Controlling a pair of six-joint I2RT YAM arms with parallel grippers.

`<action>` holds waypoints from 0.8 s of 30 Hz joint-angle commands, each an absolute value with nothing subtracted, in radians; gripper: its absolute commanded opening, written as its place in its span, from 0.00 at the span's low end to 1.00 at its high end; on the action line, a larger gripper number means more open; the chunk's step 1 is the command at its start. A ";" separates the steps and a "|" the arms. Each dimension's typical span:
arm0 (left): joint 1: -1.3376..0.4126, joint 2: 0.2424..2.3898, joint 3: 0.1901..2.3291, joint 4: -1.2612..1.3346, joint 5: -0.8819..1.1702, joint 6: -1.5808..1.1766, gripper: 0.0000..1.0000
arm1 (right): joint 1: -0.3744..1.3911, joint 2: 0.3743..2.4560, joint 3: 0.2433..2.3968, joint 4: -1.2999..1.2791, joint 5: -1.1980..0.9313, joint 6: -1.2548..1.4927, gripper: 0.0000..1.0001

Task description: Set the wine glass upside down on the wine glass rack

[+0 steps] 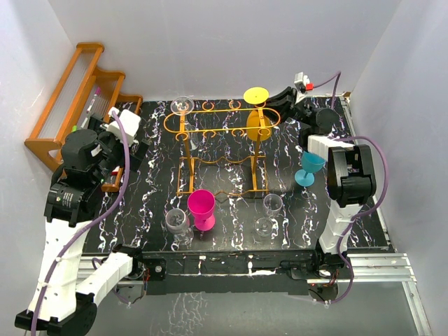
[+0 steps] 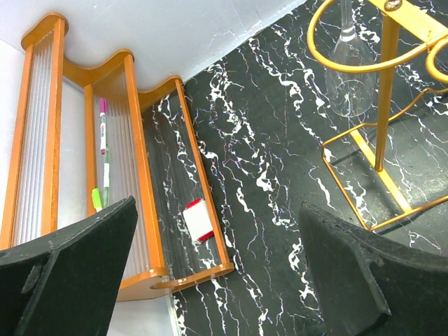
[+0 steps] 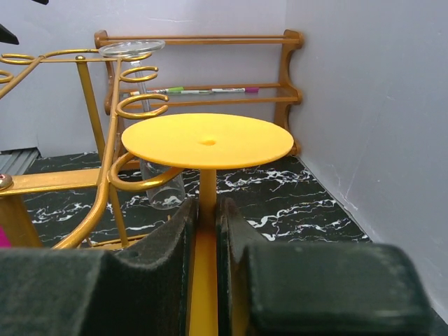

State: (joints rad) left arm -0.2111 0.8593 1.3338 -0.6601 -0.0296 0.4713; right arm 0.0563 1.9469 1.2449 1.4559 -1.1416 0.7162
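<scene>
My right gripper point(image 1: 274, 105) is shut on the stem of a yellow wine glass point(image 1: 257, 122), held upside down with its round foot on top at the right end of the orange-gold wire rack point(image 1: 210, 129). In the right wrist view the yellow foot point(image 3: 207, 141) sits above my fingers point(image 3: 168, 259), beside a ring slot of the rack point(image 3: 105, 189). A clear glass point(image 1: 183, 106) hangs upside down at the rack's far left; it also shows in the right wrist view point(image 3: 140, 70) and the left wrist view point(image 2: 350, 63). My left gripper point(image 1: 129, 136) is open and empty over the table's left side.
A brown wooden stepped rack point(image 1: 77, 105) with pens stands at the left wall. A pink glass point(image 1: 201, 208), two clear glasses point(image 1: 176, 222) point(image 1: 269, 210) and a blue glass point(image 1: 308, 168) stand on the black marbled table point(image 1: 154, 189). White walls close in left and right.
</scene>
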 commanded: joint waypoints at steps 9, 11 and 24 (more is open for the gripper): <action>-0.202 0.842 1.341 -0.667 -0.039 0.462 0.97 | 0.037 1.866 1.195 1.774 -1.102 0.746 0.08; -0.201 0.839 1.337 -0.668 -0.037 0.460 0.97 | 0.029 1.873 1.197 1.819 -1.087 0.785 0.08; -0.193 0.834 1.316 -0.672 -0.022 0.454 0.97 | 0.028 1.847 1.179 1.823 -1.143 0.783 0.08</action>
State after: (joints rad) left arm -0.1993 0.8425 1.3239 -0.6655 -0.0292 0.4690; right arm 0.0299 1.9034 1.1854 1.4574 -1.1164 0.7799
